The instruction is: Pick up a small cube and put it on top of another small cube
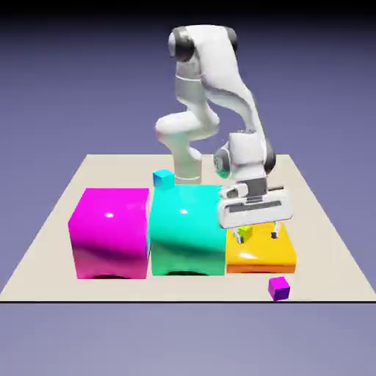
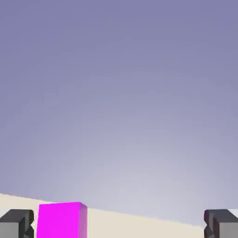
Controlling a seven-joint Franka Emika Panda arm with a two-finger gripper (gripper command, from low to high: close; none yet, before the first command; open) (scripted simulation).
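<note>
Exterior view: purple cube [image 1: 278, 288] at the counter's [image 1: 59, 250] near edge, jaws [image 1: 257, 237] spread and empty

The cube lies on the counter, just in front of the yellow block [image 1: 261, 258], toward the exterior view's right. It looks equal-sided, so no long axis shows; it sits turned slightly, one upright corner roughly toward the camera. Being so near the edge, it could probably be nudged off by a fingertip landing on it. In the hand view it shows beside one fingertip, well off the middle, so closing straight down might clip it or miss. The jaws hang over the yellow block by a green cube [image 1: 245, 231]; a low sideways move could knock that cube or scrape the block.
</note>
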